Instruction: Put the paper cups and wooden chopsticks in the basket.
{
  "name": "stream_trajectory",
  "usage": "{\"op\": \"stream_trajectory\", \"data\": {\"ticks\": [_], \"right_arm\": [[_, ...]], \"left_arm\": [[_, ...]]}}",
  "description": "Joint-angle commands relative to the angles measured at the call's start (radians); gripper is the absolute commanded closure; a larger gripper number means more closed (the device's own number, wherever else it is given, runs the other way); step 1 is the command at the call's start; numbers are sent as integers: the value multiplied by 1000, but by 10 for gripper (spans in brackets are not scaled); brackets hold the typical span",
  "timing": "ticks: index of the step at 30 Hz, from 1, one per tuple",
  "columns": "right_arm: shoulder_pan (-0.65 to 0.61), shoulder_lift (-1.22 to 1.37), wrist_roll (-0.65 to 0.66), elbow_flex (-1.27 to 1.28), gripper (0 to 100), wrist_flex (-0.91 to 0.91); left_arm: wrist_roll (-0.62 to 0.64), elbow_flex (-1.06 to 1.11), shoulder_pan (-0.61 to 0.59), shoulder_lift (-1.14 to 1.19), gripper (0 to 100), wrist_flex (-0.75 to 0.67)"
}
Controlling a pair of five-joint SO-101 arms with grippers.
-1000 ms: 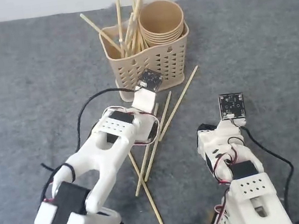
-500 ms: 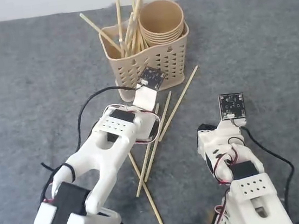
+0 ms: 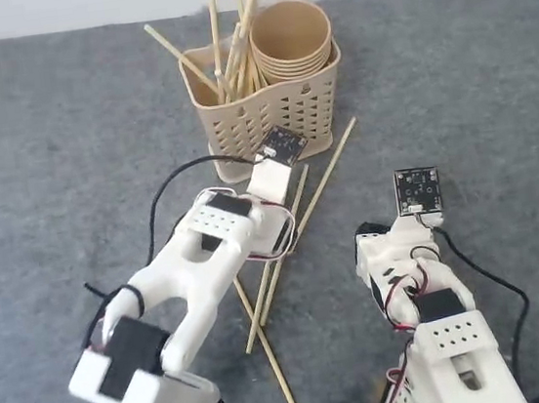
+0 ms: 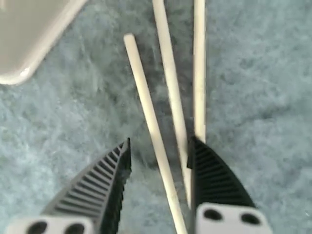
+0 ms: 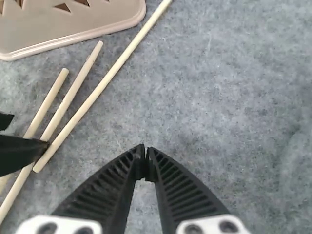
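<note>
The paper cups (image 3: 293, 33) stand nested in one stack inside the basket (image 3: 274, 117). A bundle of wooden chopsticks (image 3: 224, 55) leans in the same basket beside them. The basket stands just ahead of the left claw (image 4: 160, 145), and a corner of its base shows there.

Several loose chopsticks (image 3: 320, 193) lie on the grey worktop (image 3: 56, 149), from the foot of the basket back toward both arms. We see the left claw low over them with its jaws apart and nothing gripped. One stick (image 4: 148, 122) runs between the two fingers. A second stick (image 4: 170, 92) lies close along the inner side of one finger, and a third stick (image 4: 199, 73) ends at the tip of that same finger. We cannot tell whether the fingers touch the sticks.

The right claw (image 5: 145, 152) has its jaws pressed together with nothing between them, above bare worktop. Ahead of it and to its left side, a long chopstick (image 5: 105, 80) runs slantwise up to the corner of the basket. Two more lie just beside it on the far side.
</note>
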Motion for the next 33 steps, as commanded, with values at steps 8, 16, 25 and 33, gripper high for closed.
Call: {"op": "stream_trajectory", "data": {"ticks": [8, 16, 25, 33], "right_arm": [[4, -24, 15, -3, 986, -27], [4, -24, 15, -3, 986, -27], [4, -24, 15, -3, 986, -27], [5, -24, 15, -3, 986, -27]], "left_arm": [[38, -67, 8, 31, 988, 0], [40, -65, 94, 26, 988, 167], [40, -97, 130, 23, 988, 247], [37, -156, 132, 23, 988, 331]]}}
